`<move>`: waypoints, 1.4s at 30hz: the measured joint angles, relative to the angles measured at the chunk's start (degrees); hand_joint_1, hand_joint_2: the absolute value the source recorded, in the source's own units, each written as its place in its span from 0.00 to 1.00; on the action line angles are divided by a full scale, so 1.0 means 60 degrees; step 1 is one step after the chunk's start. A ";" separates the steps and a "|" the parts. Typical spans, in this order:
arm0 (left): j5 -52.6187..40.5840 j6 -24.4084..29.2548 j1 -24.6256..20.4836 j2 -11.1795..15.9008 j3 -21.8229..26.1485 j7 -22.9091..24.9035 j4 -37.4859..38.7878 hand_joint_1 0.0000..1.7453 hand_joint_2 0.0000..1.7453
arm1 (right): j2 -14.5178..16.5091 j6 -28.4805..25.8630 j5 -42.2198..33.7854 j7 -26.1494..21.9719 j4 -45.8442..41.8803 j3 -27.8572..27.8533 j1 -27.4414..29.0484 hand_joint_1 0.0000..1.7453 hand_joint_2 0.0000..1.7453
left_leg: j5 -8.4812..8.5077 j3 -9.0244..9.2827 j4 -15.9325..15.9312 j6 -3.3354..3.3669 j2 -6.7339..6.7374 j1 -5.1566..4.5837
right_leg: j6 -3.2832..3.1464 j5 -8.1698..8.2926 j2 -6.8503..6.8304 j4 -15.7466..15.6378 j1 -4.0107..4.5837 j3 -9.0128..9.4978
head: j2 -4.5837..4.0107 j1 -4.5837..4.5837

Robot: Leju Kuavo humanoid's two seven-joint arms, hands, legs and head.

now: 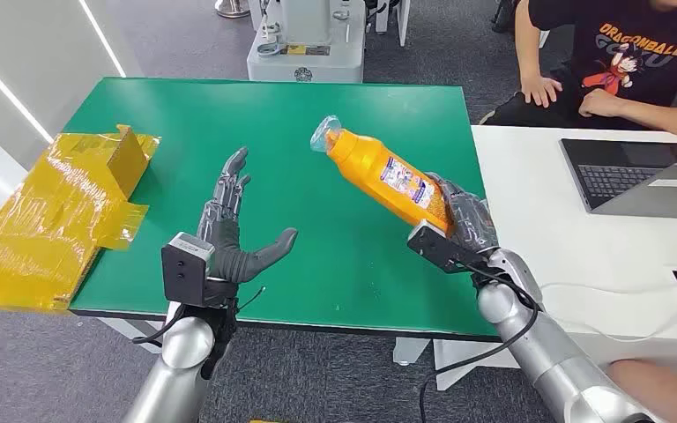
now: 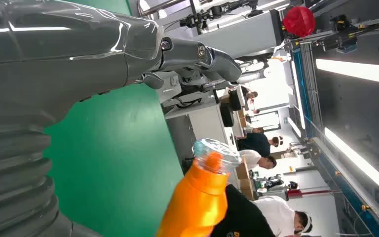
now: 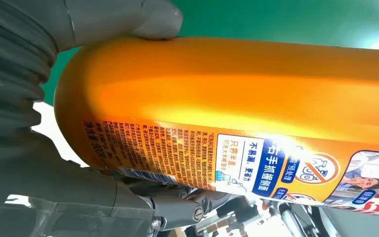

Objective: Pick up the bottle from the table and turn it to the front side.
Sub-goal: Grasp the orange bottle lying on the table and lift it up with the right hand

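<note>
The right hand is wrapped tight around the bottom end of the orange bottle. It holds the bottle up off the green table, tipped over, with the clear cap toward the middle, maybe so the label can be turned. The left hand holds nothing, fingers spread wide, waiting nearby, probably ready to help.
</note>
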 joint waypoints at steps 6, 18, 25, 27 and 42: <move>0.0028 0.0133 0.0010 0.0004 0.0000 -0.0040 0.0019 0.00 1.00 | 0.0175 -0.0096 -0.0298 -0.0244 -0.0980 -0.0626 0.0410 1.00 1.00 | 0.0000 -0.0003 -0.0001 0.0000 0.0002 0.0000 | 0.0000 0.0000 0.0003 0.0001 0.0001 -0.0005 | 0.0000 -0.0002; -0.0206 0.0230 0.0300 0.0001 0.0000 0.0065 0.0020 0.00 1.00 | 0.1365 -0.1078 -0.2430 -0.0862 -0.3576 -0.1190 0.2019 1.00 1.00 | -0.0001 -0.0007 -0.0015 -0.0001 0.0002 0.0002 | -0.0003 -0.0007 0.0001 0.0001 0.0002 -0.0017 | 0.0000 -0.0002; -0.0291 0.0151 0.0342 -0.0042 0.0000 0.0114 0.0020 0.00 1.00 | 0.1573 -0.1109 -0.2586 -0.0858 -0.4486 -0.1223 0.2742 1.00 1.00 | 0.0000 -0.0011 -0.0014 -0.0001 0.0003 0.0000 | -0.0002 -0.0006 0.0002 -0.0001 0.0000 -0.0018 | 0.0000 -0.0001; -0.0329 0.0095 0.0341 -0.0057 0.0000 0.0139 0.0020 0.00 1.00 | 0.1636 -0.1003 -0.2667 -0.0849 -0.4646 -0.1264 0.2882 1.00 1.00 | 0.0000 -0.0010 -0.0013 -0.0001 0.0002 0.0000 | -0.0002 -0.0006 0.0001 -0.0001 0.0000 -0.0018 | 0.0000 -0.0001; -0.0949 -0.0347 -0.0110 -0.0193 0.0105 0.0716 0.0011 0.00 1.00 | 0.2338 0.0662 -0.2594 -0.0365 -0.5201 -0.1705 0.3501 1.00 1.00 | 0.0000 -0.0011 -0.0015 -0.0001 0.0004 0.0001 | -0.0003 -0.0005 0.0004 0.0002 0.0001 -0.0023 | 0.0000 -0.0004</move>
